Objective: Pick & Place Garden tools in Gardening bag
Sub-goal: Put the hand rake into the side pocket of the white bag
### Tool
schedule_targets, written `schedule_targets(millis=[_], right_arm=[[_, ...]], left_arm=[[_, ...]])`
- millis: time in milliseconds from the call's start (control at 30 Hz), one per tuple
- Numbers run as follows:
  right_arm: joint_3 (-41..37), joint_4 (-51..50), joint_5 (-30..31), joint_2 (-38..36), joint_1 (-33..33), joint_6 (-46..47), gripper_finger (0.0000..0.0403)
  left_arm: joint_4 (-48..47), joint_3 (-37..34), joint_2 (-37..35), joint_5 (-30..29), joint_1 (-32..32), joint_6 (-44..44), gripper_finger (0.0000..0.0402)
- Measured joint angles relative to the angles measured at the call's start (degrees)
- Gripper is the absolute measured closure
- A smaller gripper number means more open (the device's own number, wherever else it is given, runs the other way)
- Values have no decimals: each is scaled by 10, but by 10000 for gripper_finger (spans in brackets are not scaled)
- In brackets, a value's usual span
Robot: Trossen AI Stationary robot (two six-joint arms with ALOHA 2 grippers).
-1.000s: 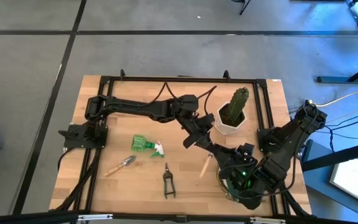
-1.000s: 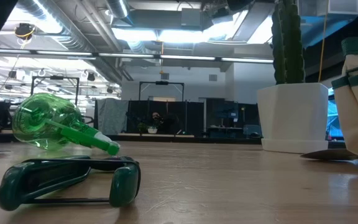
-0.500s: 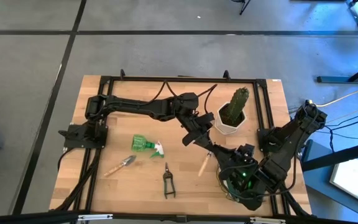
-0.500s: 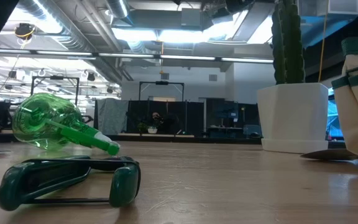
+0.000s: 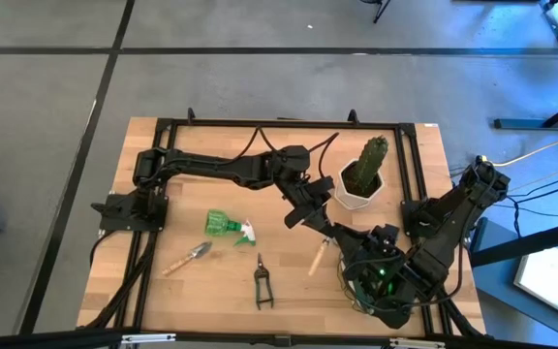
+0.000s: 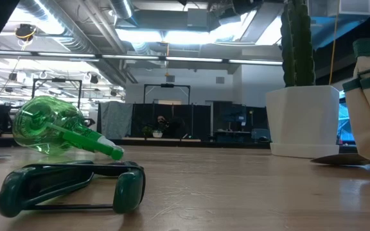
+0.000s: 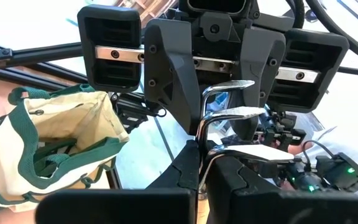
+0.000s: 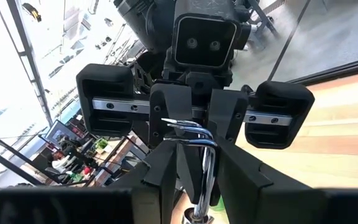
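High view is showing you both arms meeting near the middle of the table, just in front of the cactus pot (image 5: 361, 184). Your left gripper (image 8: 189, 124) and right gripper (image 7: 225, 109) are facing each other nose to nose, and the left is pinching the bent silver neck of a three-pronged hand rake while the right is still part open around it. Its wooden handle is angling down toward the near edge of the table, clear of the boards as far as you can tell from above. The left wrist view is showing you that arm's fingers pressing together on the metal, with the other arm's fingers still apart around it on the far side.

The gardening bag (image 7: 48, 155) is sitting under your right arm near the table's front right corner, mouth open, with dark shapes lying inside that are too shadowed to name. From table height, you are seeing only its edge at the right border, beside the pot.

Three tools are lying loose on the left half of the table. The green spray bottle (image 5: 223, 224) is resting on its side, a trowel (image 5: 188, 258) is lying nearer the front edge, and a pair of pruning shears (image 5: 262, 283) is lying closed nearer the middle.
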Motion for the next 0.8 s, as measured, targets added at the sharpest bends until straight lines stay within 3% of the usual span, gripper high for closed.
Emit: schedule_targets(millis=[300, 633, 800], right_arm=[[0, 0, -4, 0, 0, 1, 297], [0, 2, -4, 0, 0, -1, 348], [0, 0, -6, 0, -4, -5, 355]], left_arm=[[20, 0, 0, -5, 0, -10, 399], [30, 0, 0, 10, -2, -15, 399], [30, 0, 0, 23, -4, -15, 399]])
